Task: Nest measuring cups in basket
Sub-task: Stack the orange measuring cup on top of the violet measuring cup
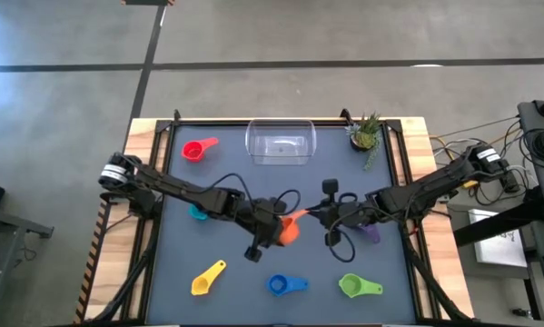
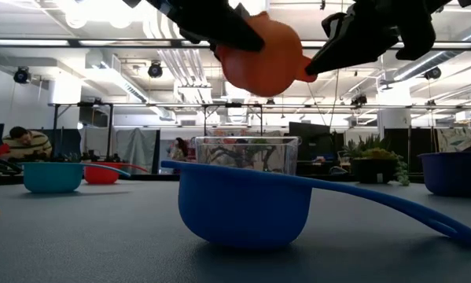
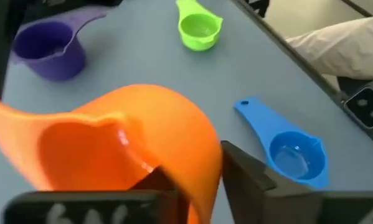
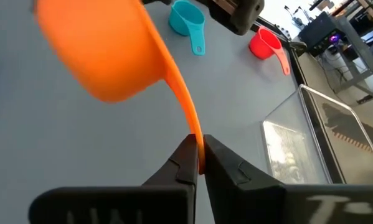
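the orange cup (image 1: 291, 229) hung above mid-counter, its bowl wall between the opening left jaws (image 3: 192, 186) and its handle clamped in the right jaws (image 4: 199, 163): a handover, i judged. next, the left side must finish letting go so the right can carry it to the clear basket (image 1: 281, 145), well beyond both jaws. the dark counter (image 1: 244, 272) held the other cups; behind lay an open workshop.

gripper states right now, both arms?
Left gripper: opening around the orange cup, at its bowl rim.
Right gripper: shut on the same cup's handle, held above the table.
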Tool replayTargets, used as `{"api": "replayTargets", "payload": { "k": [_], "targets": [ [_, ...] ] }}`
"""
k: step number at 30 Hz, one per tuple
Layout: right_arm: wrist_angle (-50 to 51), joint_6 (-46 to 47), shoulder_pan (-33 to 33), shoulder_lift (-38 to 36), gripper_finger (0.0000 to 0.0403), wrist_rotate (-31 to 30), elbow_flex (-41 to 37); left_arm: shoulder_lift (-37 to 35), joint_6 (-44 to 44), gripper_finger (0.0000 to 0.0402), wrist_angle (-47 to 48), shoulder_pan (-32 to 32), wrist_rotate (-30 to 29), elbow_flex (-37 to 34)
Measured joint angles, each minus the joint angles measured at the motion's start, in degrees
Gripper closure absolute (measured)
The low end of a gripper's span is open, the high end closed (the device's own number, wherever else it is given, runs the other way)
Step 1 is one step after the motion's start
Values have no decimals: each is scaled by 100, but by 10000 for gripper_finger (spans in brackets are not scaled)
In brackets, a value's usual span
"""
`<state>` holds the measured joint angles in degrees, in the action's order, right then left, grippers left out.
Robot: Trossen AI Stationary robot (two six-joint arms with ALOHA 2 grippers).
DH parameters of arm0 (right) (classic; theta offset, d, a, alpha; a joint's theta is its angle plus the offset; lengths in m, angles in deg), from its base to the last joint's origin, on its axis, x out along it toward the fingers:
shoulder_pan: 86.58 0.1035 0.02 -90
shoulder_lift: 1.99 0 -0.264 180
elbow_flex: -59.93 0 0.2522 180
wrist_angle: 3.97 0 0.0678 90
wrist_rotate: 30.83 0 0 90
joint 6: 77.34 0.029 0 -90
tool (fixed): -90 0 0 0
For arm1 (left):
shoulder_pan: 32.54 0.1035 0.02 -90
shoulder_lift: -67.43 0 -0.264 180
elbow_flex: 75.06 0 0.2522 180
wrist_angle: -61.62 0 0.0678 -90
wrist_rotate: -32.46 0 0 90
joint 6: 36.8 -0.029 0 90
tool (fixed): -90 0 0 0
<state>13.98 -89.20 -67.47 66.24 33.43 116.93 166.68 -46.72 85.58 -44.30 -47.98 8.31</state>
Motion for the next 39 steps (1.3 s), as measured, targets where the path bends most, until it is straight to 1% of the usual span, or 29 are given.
{"api": "replayTargets", "payload": {
  "k": [3,7,9,12,15,20,24,28,33,39],
  "targets": [
    [314,195,14,-141,395,-123,0,-102,48,285,162,8,-185,1],
    [1053,662,51,-454,395,-302,0,-350,164,226,550,8,-740,105],
    [1494,890,121,-654,395,-445,9,-507,165,204,590,10,-902,109],
    [2095,1237,290,-932,395,-742,64,-726,152,182,591,10,-993,81],
    [2901,1601,530,-1143,395,-1136,204,-859,147,175,480,11,-1035,-2],
    [4341,2349,914,-1135,395,-1683,695,-853,147,174,-227,22,-1016,-339],
    [5355,2755,1095,-822,395,-1794,1202,-847,183,174,-829,42,-1013,-724],
    [6354,3243,1115,-372,395,-1840,1672,-784,362,174,-1812,67,-1011,-1015],
    [6514,3235,1153,73,394,-1941,2008,-639,843,174,-2964,228,-991,-1299],
    [6535,3172,1152,493,394,-1952,2243,-386,1320,174,-3431,534,-996,-1308]
  ]
}}
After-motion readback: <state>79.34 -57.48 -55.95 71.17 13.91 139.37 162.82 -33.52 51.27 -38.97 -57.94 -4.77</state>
